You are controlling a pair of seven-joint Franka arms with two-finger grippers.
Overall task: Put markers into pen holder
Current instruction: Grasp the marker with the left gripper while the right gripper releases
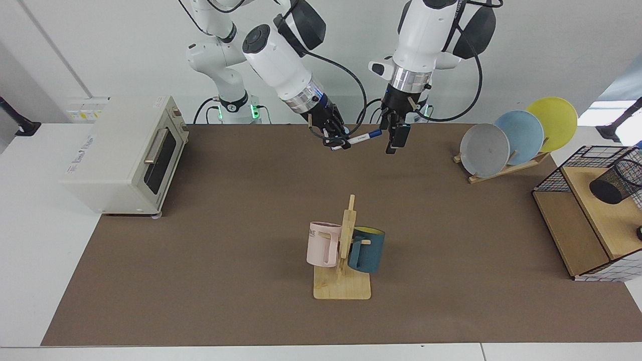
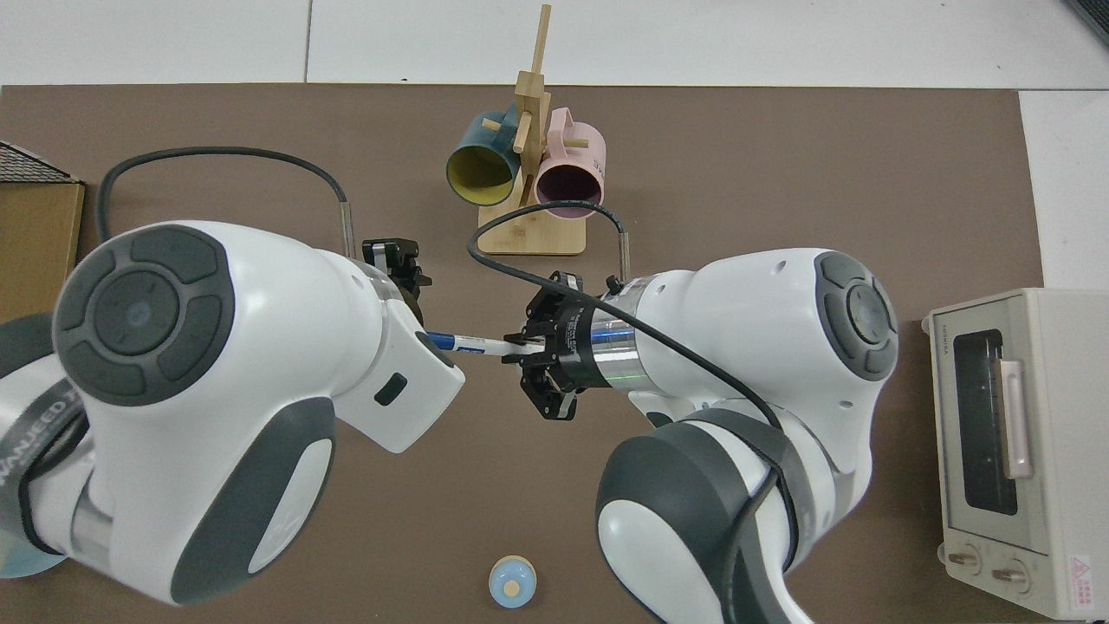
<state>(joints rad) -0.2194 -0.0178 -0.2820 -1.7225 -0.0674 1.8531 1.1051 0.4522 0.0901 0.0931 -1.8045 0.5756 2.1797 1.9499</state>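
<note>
My right gripper (image 1: 341, 144) is shut on the white barrel of the marker (image 1: 362, 138) and holds it almost level above the far middle of the brown mat, blue cap pointing at my left gripper (image 1: 392, 138). The left gripper hangs open, fingers pointing down, with the cap just beside its fingers. From above, the marker (image 2: 472, 344) sticks out of the right gripper (image 2: 520, 347), and its cap end slips under the left arm's hand. The pen holder (image 1: 614, 183), a black mesh cup, lies tilted on the wooden shelf at the far right of the facing view.
A wooden mug rack (image 1: 343, 286) with a pink and a blue mug stands mid-mat. A toaster oven (image 1: 125, 153) sits at one end. A plate rack (image 1: 511, 140) and a wire-grid basket (image 1: 577, 165) sit at the other. A small blue bell (image 2: 512, 582) lies near the arms' bases.
</note>
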